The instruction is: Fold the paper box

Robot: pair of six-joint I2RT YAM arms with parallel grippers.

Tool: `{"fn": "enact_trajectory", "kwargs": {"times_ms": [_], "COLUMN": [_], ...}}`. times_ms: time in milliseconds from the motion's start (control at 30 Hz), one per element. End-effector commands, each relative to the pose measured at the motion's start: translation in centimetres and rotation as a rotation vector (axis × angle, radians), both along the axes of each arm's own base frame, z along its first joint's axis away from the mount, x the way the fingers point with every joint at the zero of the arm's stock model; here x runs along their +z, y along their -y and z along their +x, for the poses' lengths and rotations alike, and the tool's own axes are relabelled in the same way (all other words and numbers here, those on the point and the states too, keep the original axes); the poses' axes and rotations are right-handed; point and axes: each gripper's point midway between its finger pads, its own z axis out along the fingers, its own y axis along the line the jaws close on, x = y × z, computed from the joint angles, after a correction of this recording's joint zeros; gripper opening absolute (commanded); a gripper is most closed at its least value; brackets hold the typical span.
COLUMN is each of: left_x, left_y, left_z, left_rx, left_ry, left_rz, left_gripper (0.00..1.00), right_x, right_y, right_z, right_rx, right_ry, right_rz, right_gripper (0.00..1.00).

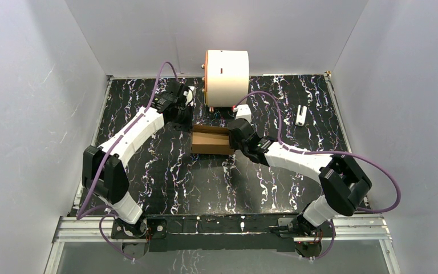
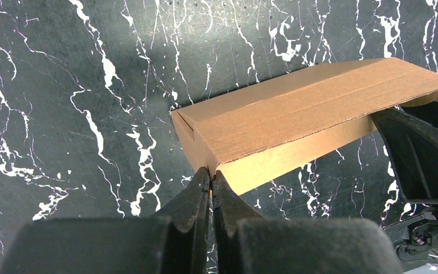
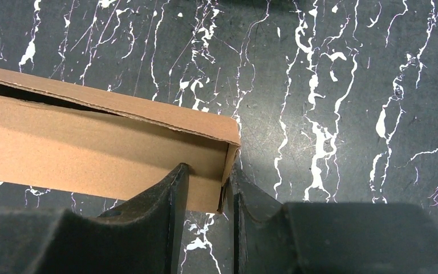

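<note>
Since both pincers work at its ends, I list the paper box (image 1: 211,141) first.

1. Paper box, one. Plain brown cardboard, matte, long and rectangular, with straight creases along its top flap. It is held up above the middle of the tabletop (image 1: 205,188), long side facing the arm bases. The right wrist view shows a dark slit under the flap's edge.
2. Left pincer (image 2: 211,174), one. Closed tight, its dark fingertips meet at the lower corner of the box's left end. I cannot tell whether cardboard is caught between them.
3. Right pincer (image 3: 208,171), one. It is narrowly parted at the box's right end corner: one finger lies against the long side, and the other is just beside the end wall.
4. Arms, two: left arm (image 1: 134,128) and right arm (image 1: 296,155), white shells with black joints, bent inward towards the box.
5. Tabletop, one. Black with white marble veining. Bare surface runs from below the box to the near edge and out to both sides.
6. White cylinder (image 1: 227,77), one. It has an orange rim and lies on its side at the far edge, near the box but apart from it.
7. Small white object (image 1: 301,115), one. It is far right, well apart from the box and too small to identify.
</note>
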Motion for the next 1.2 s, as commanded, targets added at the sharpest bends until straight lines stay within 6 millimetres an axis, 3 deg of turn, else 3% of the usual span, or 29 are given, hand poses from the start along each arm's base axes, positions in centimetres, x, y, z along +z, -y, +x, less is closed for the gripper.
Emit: {"fn": "enact_trajectory", "kwargs": {"times_ms": [0,200,500,700,1000,1167], "left_x": [1.1,-0.6,0.4,-0.3,1.9,1.7], "left_y": [1.0,0.4,0.7,-1.4,0.4,1.0], "left_z": [-0.6,-1.0,-1.4,-1.2,-1.0,-1.5], "left_rx": [-0.025,-0.007,-0.008,0.0,-0.028,-0.03], "left_ry": [-0.024,-0.068,-0.049,-0.064,-0.101,-0.16], "left_rz": [-0.036,0.002,-0.043,0.076,-0.086,-0.132], "left_gripper": [0.0,0.0,0.0,0.0,0.0,0.0], "right_x": [-2.0,-1.0,0.1,-1.5,-2.6,-2.6], "right_y": [-0.7,-1.5,-2.6,-1.9,-1.7,-1.8], "right_z": [-1.1,-1.1,-1.1,-1.3,-1.6,-1.6], "right_rx": [0.038,0.059,0.089,0.096,0.098,0.084], "right_ry": [-0.047,-0.028,0.001,0.001,0.026,0.039], "right_rz": [-0.043,-0.039,-0.03,-0.113,-0.206,-0.235], "right_gripper": [0.37,0.37,0.37,0.37,0.37,0.37]}}
